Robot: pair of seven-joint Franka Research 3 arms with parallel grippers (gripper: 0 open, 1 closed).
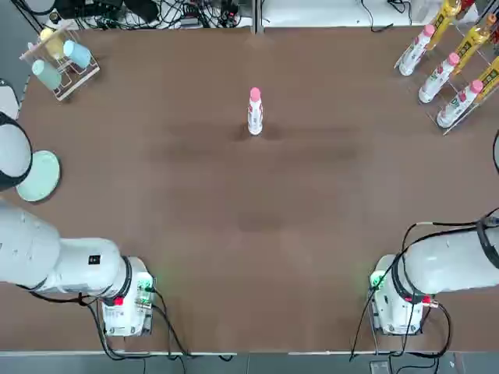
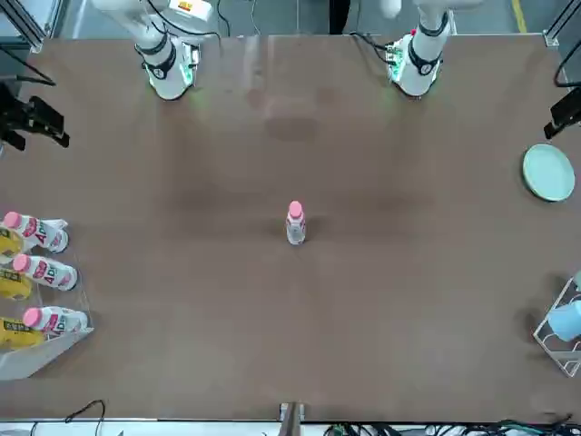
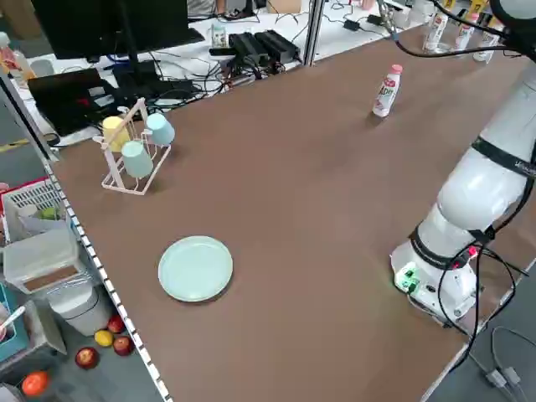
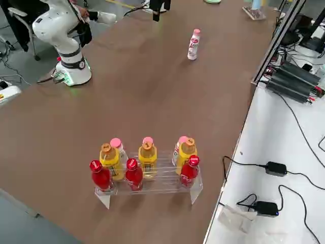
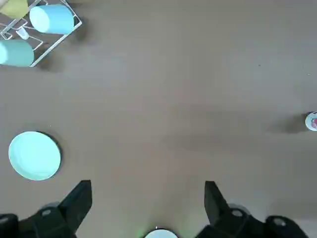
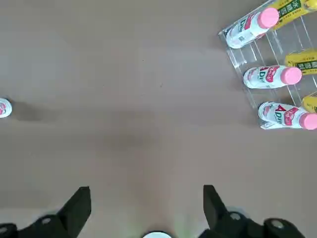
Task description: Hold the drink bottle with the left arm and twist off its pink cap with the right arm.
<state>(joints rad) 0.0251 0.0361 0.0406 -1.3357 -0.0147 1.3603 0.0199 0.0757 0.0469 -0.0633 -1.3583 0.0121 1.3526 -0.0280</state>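
Note:
The drink bottle (image 1: 255,118) stands upright and alone at the middle of the table's far half, with its pink cap (image 1: 255,94) on its neck. In the front view the drink bottle (image 2: 296,229) sits mid-table, far from both arm bases. My left arm (image 1: 70,265) is drawn back at the near left. In its wrist view the left gripper (image 5: 146,198) hangs open over bare table, the bottle (image 5: 312,121) far off at the picture's edge. My right arm (image 1: 448,265) is drawn back at the near right. Its right gripper (image 6: 146,203) is open and holds nothing.
A clear rack (image 4: 152,189) holding several white, yellow and red bottles stands at the far right corner. At the far left, a wire rack (image 1: 74,82) carries coloured cups. A pale green plate (image 1: 39,175) lies by the left edge. Cables run behind the table.

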